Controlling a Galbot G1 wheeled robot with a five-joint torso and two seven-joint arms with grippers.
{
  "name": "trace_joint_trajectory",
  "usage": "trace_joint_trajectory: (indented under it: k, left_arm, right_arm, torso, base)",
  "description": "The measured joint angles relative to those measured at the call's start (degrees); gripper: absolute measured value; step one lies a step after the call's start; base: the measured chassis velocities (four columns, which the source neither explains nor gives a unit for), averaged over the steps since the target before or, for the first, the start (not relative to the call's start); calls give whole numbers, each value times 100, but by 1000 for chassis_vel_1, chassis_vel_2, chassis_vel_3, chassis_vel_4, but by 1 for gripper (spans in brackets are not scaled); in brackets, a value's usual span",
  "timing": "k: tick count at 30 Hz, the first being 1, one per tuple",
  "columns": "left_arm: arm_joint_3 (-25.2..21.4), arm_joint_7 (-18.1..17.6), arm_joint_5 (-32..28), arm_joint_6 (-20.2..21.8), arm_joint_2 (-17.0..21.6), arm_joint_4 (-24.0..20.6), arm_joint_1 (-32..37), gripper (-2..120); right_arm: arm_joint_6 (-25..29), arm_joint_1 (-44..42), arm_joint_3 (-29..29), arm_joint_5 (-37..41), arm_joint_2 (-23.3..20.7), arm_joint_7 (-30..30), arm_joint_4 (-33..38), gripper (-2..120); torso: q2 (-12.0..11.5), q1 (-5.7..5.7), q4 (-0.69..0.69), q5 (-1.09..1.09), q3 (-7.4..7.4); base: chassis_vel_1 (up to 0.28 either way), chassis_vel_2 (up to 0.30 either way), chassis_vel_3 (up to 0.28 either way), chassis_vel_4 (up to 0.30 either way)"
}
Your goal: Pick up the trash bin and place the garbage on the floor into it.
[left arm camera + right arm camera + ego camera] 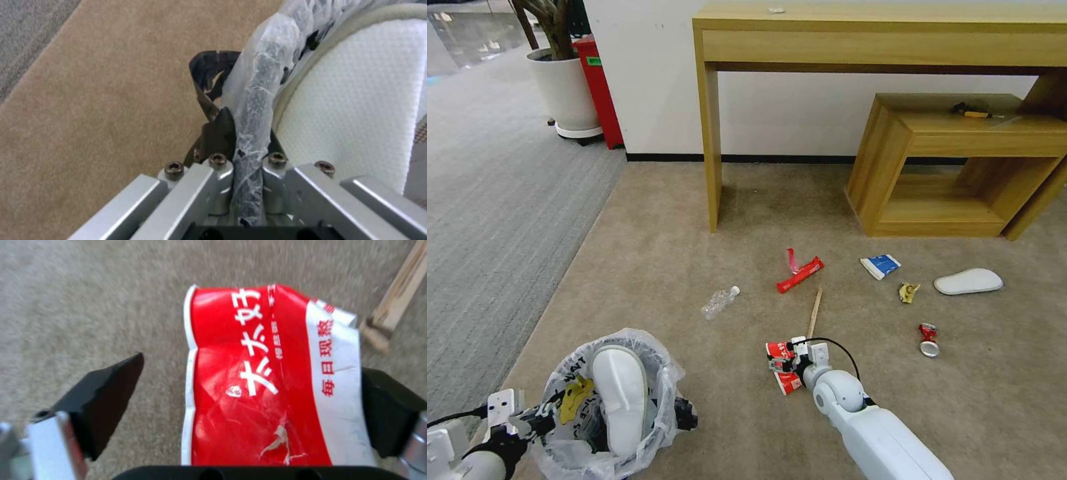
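The trash bin [662, 373], lined with a crinkled clear bag, hangs low at my left with a white insole [620, 393] and a yellow wrapper [575, 392] inside. My left gripper [550, 413] is shut on its bag-covered rim [262, 83], the insole [356, 100] right beside it. My right gripper [782, 363] is down at the beige floor [694, 253], open, with a red-and-white paper cup lying between its fingers [102, 400]. More garbage lies on the carpet: a clear bottle [720, 301], a red wrapper [800, 273], a wooden stick [815, 311], a blue-white packet [880, 265], a yellow wrapper [908, 292], a white insole [968, 281] and a crushed can [928, 340].
A tall wooden desk [710, 133] and a low wooden shelf unit [894, 153] stand against the white wall ahead. A white plant pot [564, 90] and a red box [599, 87] sit at the far left, beside the grey striped carpet [494, 200].
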Motion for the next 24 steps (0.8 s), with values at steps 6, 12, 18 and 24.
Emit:
trace_joint_trajectory:
  k: [6,12,18,24]
  left_arm:
    - [-12,-5,0,4,16,-13,6,1]
    - [9,-11,36,10,18,-14,-9,1]
    - [17,-16,37,26,39,-25,-29,1]
    - [23,-15,23,29,59,-54,-29,1]
  right_arm:
    - [88,63,20,-73,106,-6,-304,77]
    - [303,88,90,-225,179,-24,-544,53]
    - [478,77,144,-379,185,-123,-559,32]
    - [669,97,201,-489,187,-260,-542,7]
  torso:
    - [0,0,0,-1,0]
    - [0,0,-1,-1,0]
    - [0,0,-1,0,0]
    - [0,0,0,1,0]
  base:
    - [0,0,0,0]
    - [0,0,0,0]
    - [0,0,0,0]
    - [0,0,0,0]
